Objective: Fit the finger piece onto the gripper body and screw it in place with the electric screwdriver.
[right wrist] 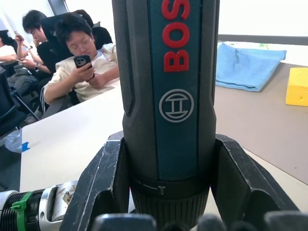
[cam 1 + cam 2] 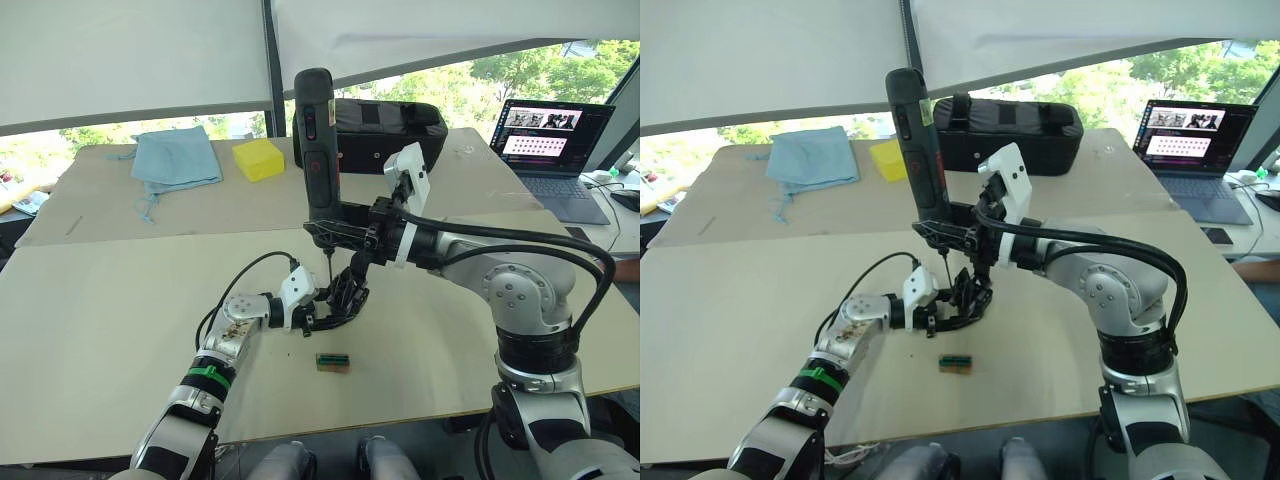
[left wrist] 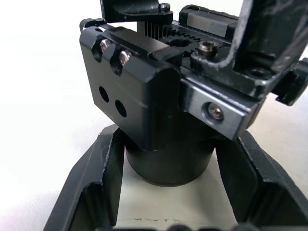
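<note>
Right arm (image 2: 520, 300): silver-grey metal links, round joint cap with ring of small screws, thick black cables looped along outside. White casing on right gripper (image 2: 345, 235), black pointed fingers (image 1: 103, 187) with ribbed inner faces. Left arm (image 2: 215, 355): slimmer, silver forearm, green band near wrist, brownish scuffed patch on metal, thin black cable arcing over wrist. Left gripper (image 2: 325, 310): white case, black fingers (image 3: 91, 183), hollowed inner sides.

Open table (image 2: 120, 330) around, small green-and-brown block (image 2: 332, 361) lying near grippers
</note>
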Action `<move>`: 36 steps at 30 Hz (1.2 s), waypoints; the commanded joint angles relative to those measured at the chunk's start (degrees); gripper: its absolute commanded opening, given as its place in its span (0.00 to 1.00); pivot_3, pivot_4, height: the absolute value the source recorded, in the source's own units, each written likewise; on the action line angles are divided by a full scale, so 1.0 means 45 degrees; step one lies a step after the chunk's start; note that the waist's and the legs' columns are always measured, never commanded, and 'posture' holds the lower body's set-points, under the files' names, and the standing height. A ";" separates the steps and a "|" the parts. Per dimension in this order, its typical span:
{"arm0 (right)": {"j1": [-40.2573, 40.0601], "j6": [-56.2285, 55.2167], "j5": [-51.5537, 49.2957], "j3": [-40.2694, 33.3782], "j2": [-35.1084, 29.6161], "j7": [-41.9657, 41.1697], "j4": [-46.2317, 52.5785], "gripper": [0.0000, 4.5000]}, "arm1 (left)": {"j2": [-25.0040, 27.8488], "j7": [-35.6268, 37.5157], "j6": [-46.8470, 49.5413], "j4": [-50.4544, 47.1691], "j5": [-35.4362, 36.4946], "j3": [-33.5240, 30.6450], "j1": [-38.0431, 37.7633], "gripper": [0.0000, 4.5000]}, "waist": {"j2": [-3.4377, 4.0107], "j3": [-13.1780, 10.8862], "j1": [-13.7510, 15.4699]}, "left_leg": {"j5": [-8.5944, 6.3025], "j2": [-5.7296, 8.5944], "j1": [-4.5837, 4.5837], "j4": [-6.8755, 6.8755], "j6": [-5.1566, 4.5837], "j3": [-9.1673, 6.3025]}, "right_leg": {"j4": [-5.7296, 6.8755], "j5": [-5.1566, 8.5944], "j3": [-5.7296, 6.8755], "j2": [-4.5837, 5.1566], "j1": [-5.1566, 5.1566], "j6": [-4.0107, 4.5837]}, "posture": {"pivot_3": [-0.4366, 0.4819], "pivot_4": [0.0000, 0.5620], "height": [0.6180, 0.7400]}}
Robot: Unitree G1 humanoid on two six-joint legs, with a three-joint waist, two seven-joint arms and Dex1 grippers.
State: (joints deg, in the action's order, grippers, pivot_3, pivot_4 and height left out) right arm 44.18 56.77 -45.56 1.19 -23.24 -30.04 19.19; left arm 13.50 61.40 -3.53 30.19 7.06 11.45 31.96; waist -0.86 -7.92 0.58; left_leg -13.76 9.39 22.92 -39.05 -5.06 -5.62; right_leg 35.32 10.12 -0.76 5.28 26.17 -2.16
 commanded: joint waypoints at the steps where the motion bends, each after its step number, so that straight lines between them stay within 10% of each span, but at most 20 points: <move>1: 0.0491 -0.0350 0.0069 -0.0275 -0.0080 -0.0069 0.0313 0.43 | 0.0053 -0.0176 0.0070 -0.0170 -0.0031 -0.0023 -0.0006 0.51 | 0.0000 0.0000 0.0000 | 0.0000 0.0000 0.0000 0.0000 0.0000 0.0000 | 0.0000 0.0000 0.0000 0.0000 0.0001 0.0000 | 0.48 0.27 1.00; 36: -0.0395 -0.1495 0.1467 0.0010 0.0338 -0.0581 0.0200 0.43 | 0.0075 -0.0192 -0.0116 0.0087 -0.0064 -0.0075 0.0106 0.51 | 0.0000 0.0000 0.0003 | 0.0000 0.0000 -0.0004 0.0000 0.0001 -0.0001 | 0.0001 0.0000 0.0001 -0.0001 -0.0003 0.0000 | 0.48 0.27 1.00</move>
State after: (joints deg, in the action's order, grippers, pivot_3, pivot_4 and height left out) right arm 41.92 52.57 -39.41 2.23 -21.59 -32.52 18.08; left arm 13.45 61.27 -3.71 30.32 6.98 11.45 31.97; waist -0.86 -7.92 0.59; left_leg -13.76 9.39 22.91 -39.05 -5.05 -5.62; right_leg 35.32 10.12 -0.76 5.28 26.16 -2.16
